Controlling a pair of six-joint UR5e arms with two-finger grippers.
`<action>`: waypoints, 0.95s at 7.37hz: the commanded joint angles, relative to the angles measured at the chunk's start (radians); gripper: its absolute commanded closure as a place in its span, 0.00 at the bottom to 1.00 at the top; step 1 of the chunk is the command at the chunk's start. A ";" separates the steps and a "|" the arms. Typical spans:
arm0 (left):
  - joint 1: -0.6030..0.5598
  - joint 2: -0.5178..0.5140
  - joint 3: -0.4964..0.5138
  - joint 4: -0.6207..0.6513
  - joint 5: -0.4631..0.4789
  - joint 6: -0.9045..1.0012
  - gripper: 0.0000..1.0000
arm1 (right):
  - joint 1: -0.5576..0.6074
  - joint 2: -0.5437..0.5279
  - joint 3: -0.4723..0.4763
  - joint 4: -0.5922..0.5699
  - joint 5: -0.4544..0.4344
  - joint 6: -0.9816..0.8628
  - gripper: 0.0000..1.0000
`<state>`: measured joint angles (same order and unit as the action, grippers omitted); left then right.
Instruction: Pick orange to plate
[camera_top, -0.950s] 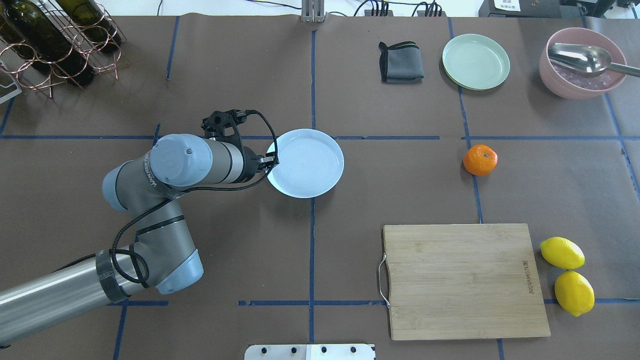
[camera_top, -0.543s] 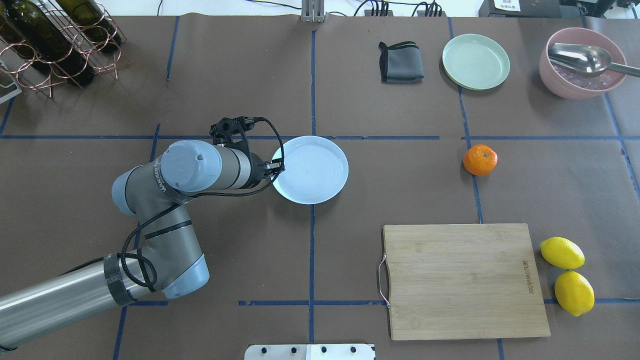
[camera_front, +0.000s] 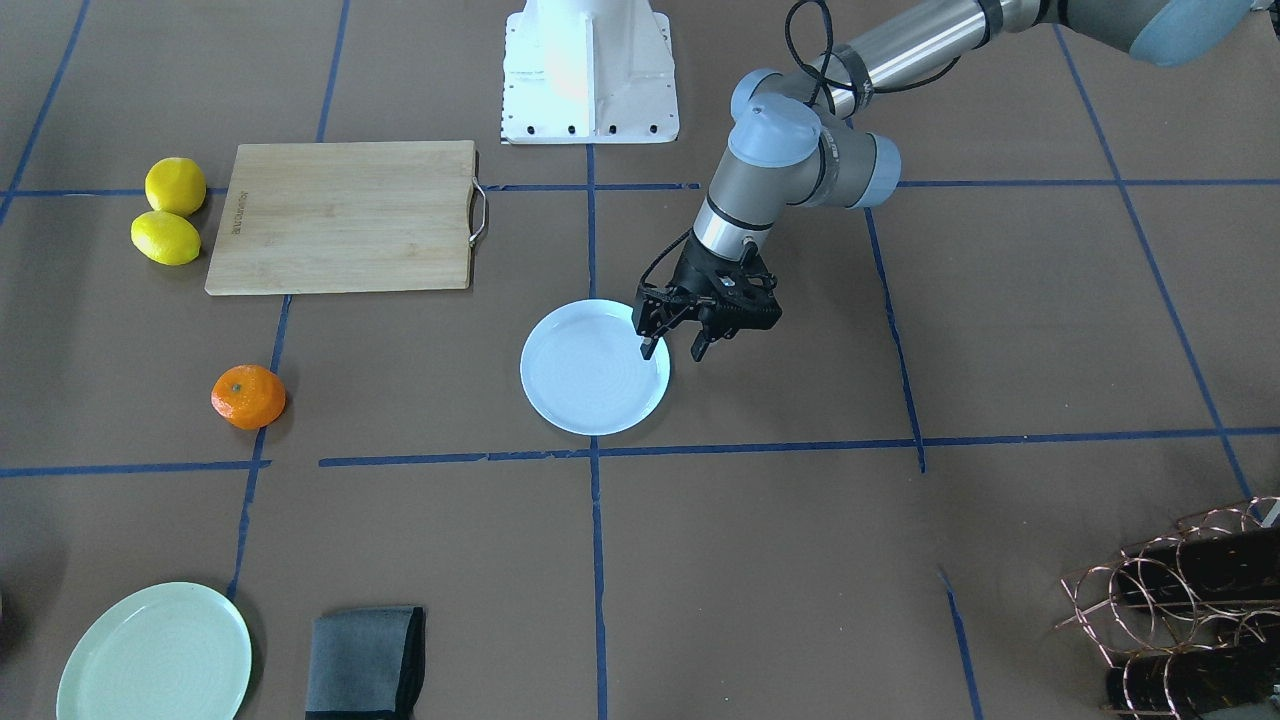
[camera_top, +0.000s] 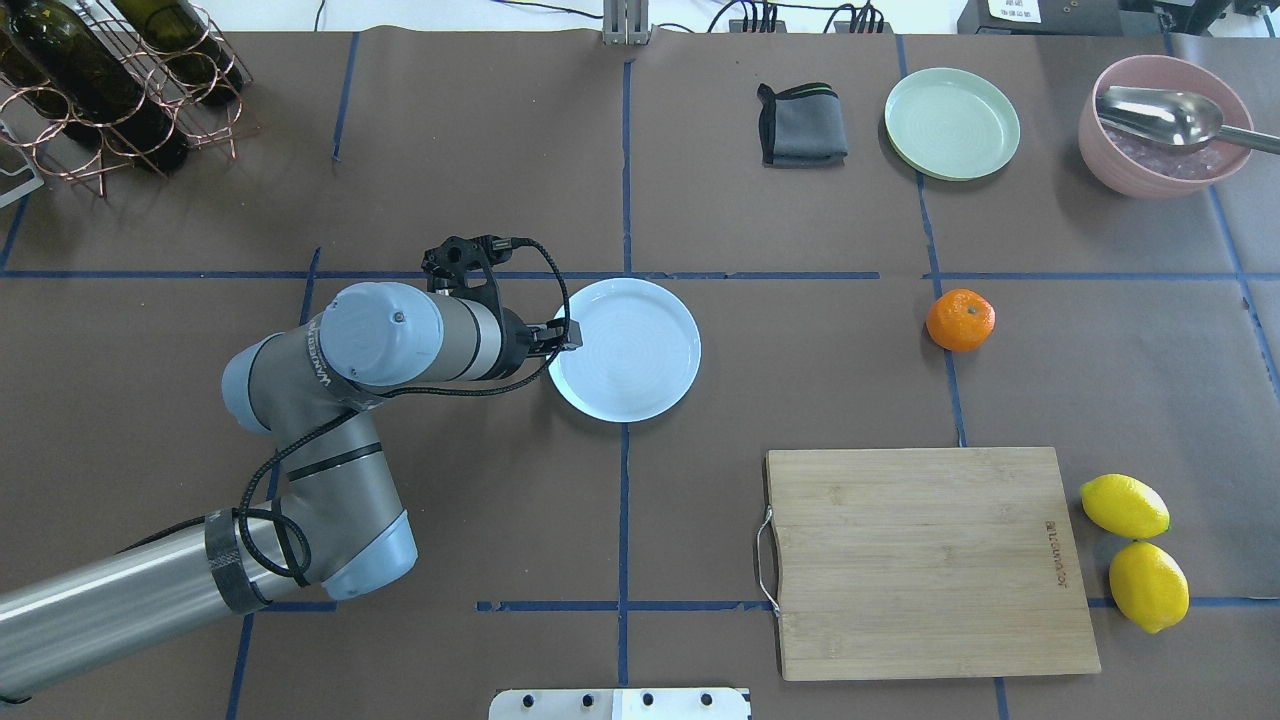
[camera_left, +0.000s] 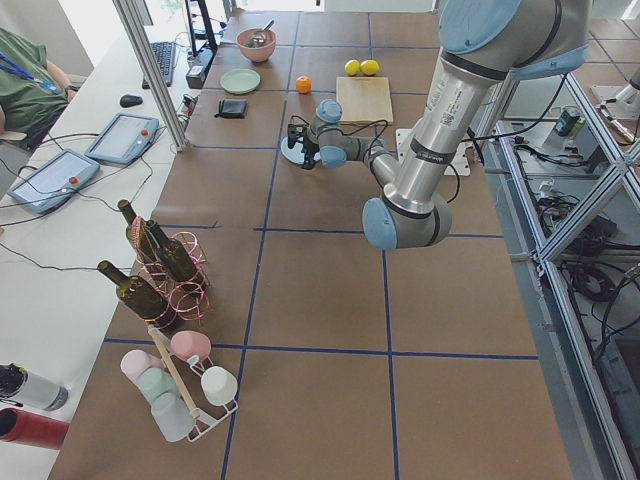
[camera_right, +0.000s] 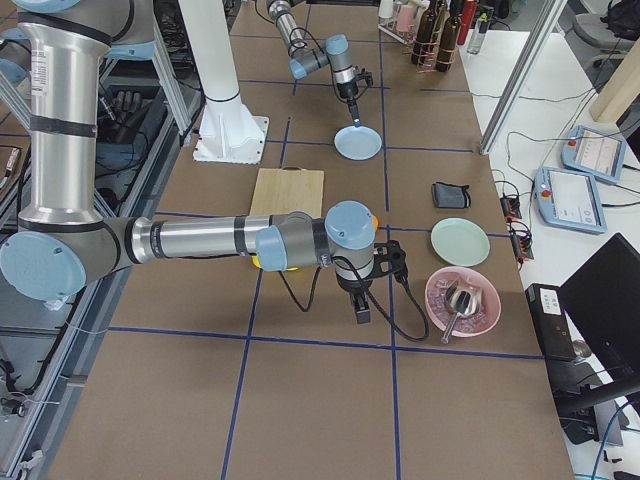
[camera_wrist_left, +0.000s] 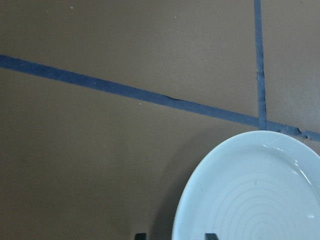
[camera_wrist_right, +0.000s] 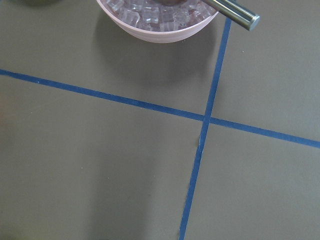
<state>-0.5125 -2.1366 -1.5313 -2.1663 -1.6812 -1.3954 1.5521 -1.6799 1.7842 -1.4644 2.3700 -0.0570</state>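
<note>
While the left end effector (camera_front: 674, 352), fingers apart, straddles the plate (camera_top: 640, 350) rim at 9 o'clock overhead, the orange (camera_top: 960, 320) sits well apart at 3 o'clock. Recommended: centre the rim between fingers; shift the plate flat, slowly.

Off-task items on the table (camera_top: 450, 150): bamboo cutting board (camera_top: 925, 560) by the robot-side edge, right half, with two lemons (camera_top: 1124, 505) just beside its right end. Far right corner: pink bowl (camera_top: 1130, 178) holding a metal spoon (camera_top: 1165, 115), contents probably ice. Green plate (camera_top: 952, 123) and folded grey cloth (camera_top: 801, 125) along the far edge. Wine rack (camera_top: 120, 120) with bottles (camera_top: 165, 25) at the far left corner.
</note>
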 joint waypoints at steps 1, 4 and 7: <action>-0.065 0.049 -0.131 0.171 -0.020 0.219 0.00 | -0.001 0.000 0.004 0.033 0.000 -0.003 0.00; -0.341 0.247 -0.369 0.396 -0.229 0.683 0.00 | -0.001 0.006 0.032 0.082 0.006 0.000 0.00; -0.759 0.464 -0.305 0.405 -0.588 1.135 0.00 | -0.062 0.026 0.064 0.093 0.064 0.051 0.00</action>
<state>-1.1050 -1.7765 -1.8677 -1.7683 -2.1374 -0.4672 1.5114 -1.6573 1.8412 -1.3766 2.4007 -0.0353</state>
